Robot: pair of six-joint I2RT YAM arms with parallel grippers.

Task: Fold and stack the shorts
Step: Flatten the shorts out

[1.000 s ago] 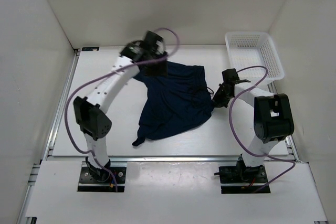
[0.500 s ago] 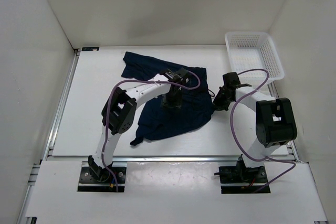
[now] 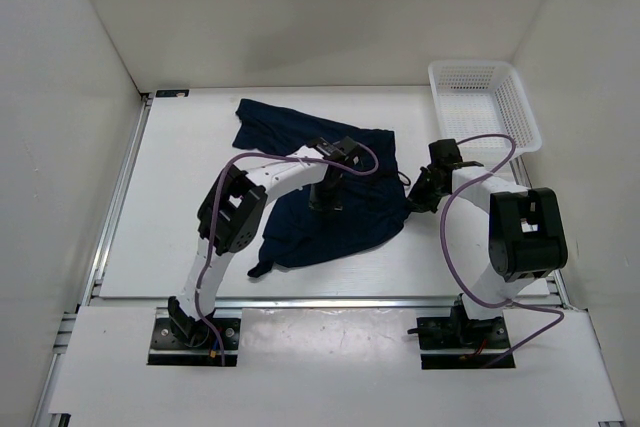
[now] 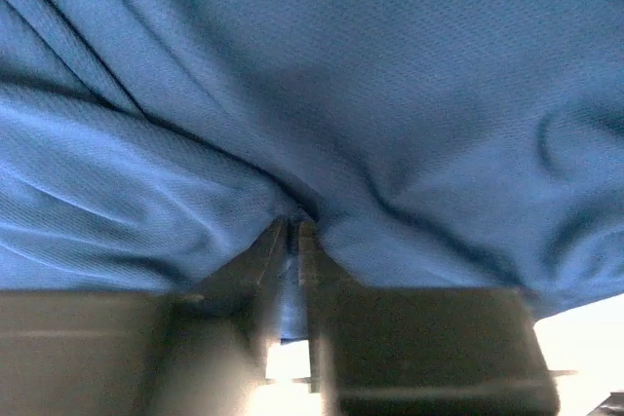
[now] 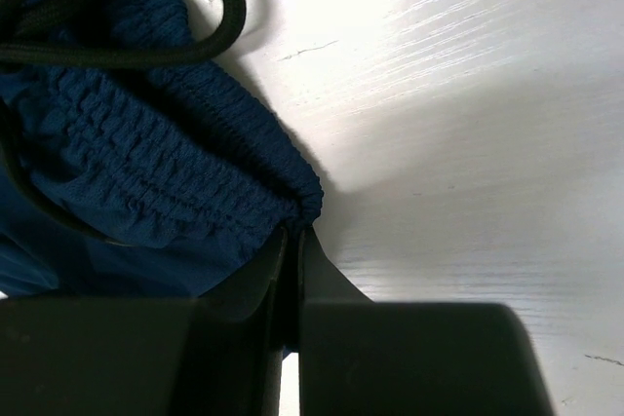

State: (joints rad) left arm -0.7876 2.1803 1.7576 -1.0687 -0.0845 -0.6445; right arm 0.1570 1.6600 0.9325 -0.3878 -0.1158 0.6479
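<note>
The dark navy shorts (image 3: 345, 212) lie crumpled across the middle of the table, one leg reaching to the back left. My left gripper (image 3: 325, 199) presses down on their middle and is shut on a pinch of the fabric (image 4: 322, 124), which fills the left wrist view. My right gripper (image 3: 418, 194) is shut on the gathered waistband (image 5: 185, 197) at the shorts' right edge. The black drawstring (image 5: 127, 46) loops above the waistband in the right wrist view.
A white mesh basket (image 3: 484, 105) stands at the back right corner. White walls enclose the table on three sides. The bare tabletop (image 5: 468, 143) lies right of the waistband.
My left arm came down, its gripper open, onto the middle of the shorts and closed on the fabric there. The right gripper kept its hold.
</note>
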